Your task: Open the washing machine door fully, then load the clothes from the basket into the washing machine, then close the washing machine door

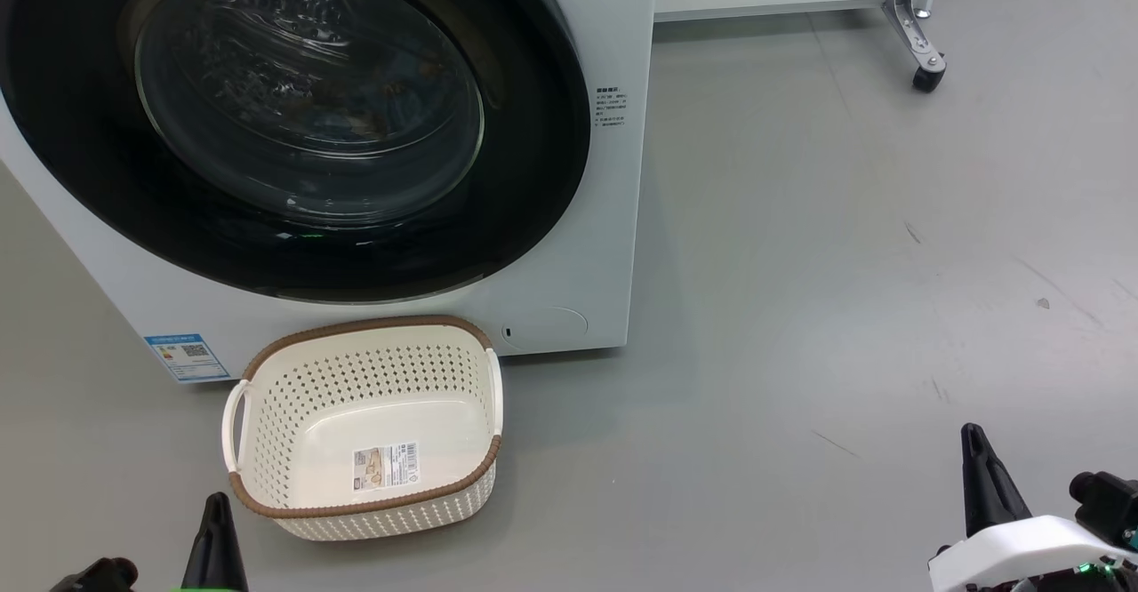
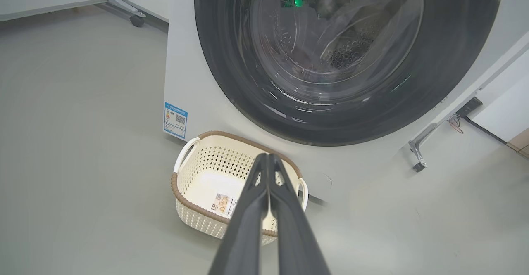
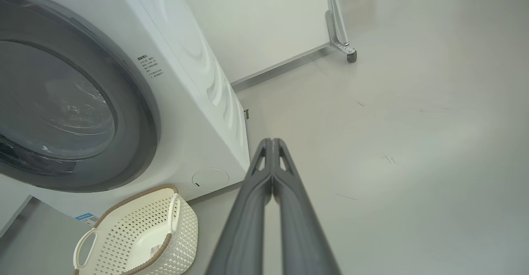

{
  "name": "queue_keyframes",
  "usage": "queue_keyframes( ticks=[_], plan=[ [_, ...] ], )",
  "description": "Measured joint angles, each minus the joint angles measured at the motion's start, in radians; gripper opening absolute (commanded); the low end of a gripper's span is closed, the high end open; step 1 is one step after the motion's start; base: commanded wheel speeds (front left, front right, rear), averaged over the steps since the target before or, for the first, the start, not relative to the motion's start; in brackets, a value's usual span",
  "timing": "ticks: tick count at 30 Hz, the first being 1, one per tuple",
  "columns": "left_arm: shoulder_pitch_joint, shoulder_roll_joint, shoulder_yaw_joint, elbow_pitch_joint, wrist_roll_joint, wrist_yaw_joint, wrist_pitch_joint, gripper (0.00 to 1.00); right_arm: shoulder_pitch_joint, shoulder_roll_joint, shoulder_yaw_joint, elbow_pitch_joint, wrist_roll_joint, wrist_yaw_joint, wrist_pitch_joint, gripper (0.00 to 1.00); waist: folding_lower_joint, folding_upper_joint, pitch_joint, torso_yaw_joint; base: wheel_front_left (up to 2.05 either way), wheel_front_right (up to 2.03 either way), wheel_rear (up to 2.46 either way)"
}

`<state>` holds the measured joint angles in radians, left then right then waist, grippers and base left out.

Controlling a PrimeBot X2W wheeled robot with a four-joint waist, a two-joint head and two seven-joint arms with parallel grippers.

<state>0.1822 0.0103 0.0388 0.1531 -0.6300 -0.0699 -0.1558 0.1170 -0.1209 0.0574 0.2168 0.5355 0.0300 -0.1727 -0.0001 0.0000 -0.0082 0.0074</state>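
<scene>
Closed door (image 1: 293,121) on washing machine (image 1: 613,219), far left. Basket (image 1: 391,512) on floor (image 1: 845,263) just beside machine's base, below door. Left gripper (image 2: 268,156) pinched together near basket; right gripper (image 3: 272,141) pinched together over floor, right.

Grey floor (image 1: 800,308) — the washing machine (image 1: 613,219) stands on it, the basket (image 1: 382,370) just beside.
</scene>
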Motion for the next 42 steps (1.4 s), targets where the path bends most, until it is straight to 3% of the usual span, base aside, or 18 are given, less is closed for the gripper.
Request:
queue_keyframes(
  ticks=[42],
  plan=[
    [-0.131,0.007,0.028,0.066,-0.535,-0.027,0.155,0.00,-0.095,0.049,-0.110,0.033,0.585,0.049,0.160,0.00,0.0000,0.0000,0.006,-0.004,0.00,0.00,0.00]
  ],
)
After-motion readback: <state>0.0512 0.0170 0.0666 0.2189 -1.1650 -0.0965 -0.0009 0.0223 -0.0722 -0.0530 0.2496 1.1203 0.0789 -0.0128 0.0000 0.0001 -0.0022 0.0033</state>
